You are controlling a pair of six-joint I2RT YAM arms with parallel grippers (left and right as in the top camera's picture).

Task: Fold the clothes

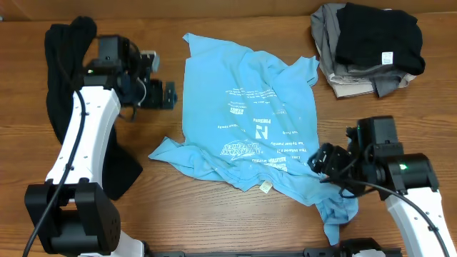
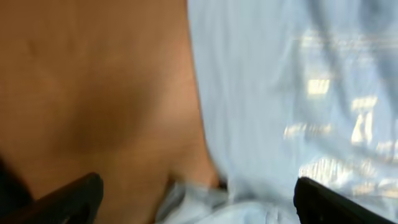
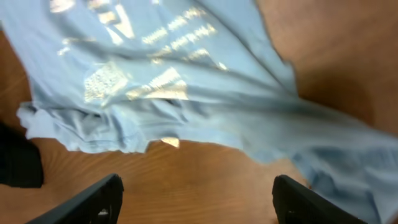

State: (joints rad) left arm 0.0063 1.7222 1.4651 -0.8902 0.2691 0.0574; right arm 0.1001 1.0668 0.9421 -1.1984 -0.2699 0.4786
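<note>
Now | crumpled soft blue T-shirt (image 1: 243,107) | wood-grain table (image 1: 214,218) | left fingers (image 2: 68,200) wide | right fingers (image 3: 93,200) wide

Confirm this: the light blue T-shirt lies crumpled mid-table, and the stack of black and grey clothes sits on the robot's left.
Wrong side. The overhead view shows the stack of black and grey clothes on the robot's right. The light blue T-shirt does lie crumpled mid-table.

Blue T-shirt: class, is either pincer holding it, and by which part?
Nothing is held. The left pincer and right pincer both stand open, gripping no part of the blue T-shirt.
</note>
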